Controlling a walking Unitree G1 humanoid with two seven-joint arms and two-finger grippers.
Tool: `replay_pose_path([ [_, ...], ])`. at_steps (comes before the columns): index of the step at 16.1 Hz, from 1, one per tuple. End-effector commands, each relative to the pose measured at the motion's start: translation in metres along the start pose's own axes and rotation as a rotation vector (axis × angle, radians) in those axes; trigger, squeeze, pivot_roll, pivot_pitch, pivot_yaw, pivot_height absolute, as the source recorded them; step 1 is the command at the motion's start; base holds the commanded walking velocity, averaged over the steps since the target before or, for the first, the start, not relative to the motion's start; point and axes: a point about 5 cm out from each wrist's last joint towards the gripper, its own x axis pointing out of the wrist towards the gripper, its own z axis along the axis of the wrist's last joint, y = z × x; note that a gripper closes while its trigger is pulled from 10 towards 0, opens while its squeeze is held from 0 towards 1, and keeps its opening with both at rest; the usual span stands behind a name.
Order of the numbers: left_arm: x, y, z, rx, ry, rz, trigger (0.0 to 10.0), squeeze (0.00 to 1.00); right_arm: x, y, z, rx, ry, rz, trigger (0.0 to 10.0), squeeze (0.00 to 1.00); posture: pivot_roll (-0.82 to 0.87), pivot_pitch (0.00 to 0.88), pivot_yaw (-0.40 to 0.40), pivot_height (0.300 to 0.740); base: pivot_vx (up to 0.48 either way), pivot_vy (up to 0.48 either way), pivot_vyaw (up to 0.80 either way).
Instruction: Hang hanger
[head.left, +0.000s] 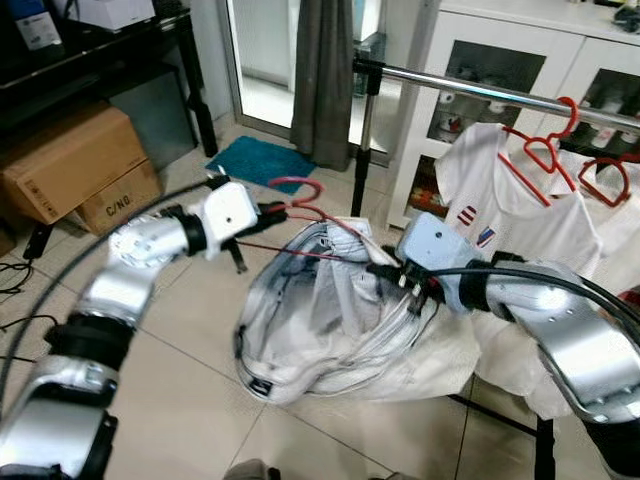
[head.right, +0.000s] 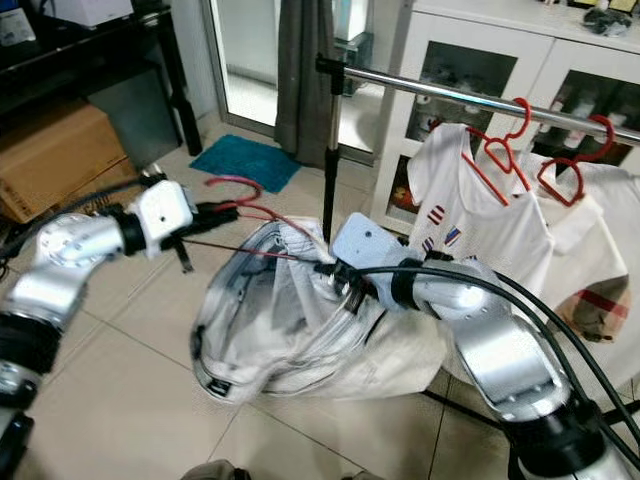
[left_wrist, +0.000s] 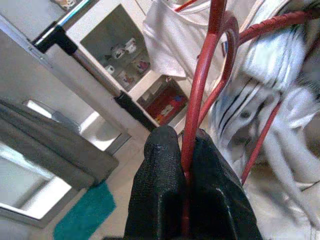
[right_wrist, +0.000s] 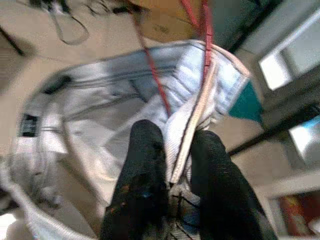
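Red wire hanger (head.left: 300, 190), thin, hook curled up, sits mid-frame left of centre, carrying a crumpled white garment (head.left: 330, 310). Left gripper (head.left: 278, 210) pinches the hook's neck; right gripper (head.left: 385, 270) clamps the garment's edge. Rail (head.left: 480, 90) upper right.

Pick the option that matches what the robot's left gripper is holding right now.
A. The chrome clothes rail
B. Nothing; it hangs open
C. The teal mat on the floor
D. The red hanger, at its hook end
D: in the left wrist view the left gripper has its black fingers closed on the red hanger just below its hook, short of the rail.
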Motion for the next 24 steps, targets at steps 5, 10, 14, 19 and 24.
replay_pose_path([
  [5,-0.009,0.017,0.005,0.018,-0.014,0.063,0.0,0.0,0.0,0.001,0.009,0.079,-0.066,0.012,0.0,0.0,-0.06,0.0,0.0,0.74,0.0,0.0,0.0],
  [10,-0.022,-0.015,-0.002,-0.032,0.001,-0.081,0.0,0.0,0.001,-0.03,-0.035,0.305,0.106,-0.349,0.0,0.0,-0.07,0.0,0.011,0.74,0.0,0.0,0.0],
  [14,-0.053,-0.046,0.0,-0.195,0.01,-0.154,0.0,0.0,0.0,-0.04,-0.054,0.448,0.112,-0.463,0.0,0.0,-0.06,0.0,-0.008,0.74,0.0,0.0,0.0],
  [19,-0.073,-0.052,0.0,-0.353,0.032,0.002,0.0,0.0,0.007,-0.03,-0.085,0.658,0.08,-0.52,0.0,0.0,-0.03,0.0,-0.03,0.74,0.0,0.0,0.0],
  [24,-0.04,-0.081,-0.016,-0.615,0.078,0.362,10.0,0.0,0.007,0.006,-0.094,0.83,-0.048,-0.69,4.9,0.0,-0.06,0.0,0.001,0.74,0.0,0.0,0.0],
])
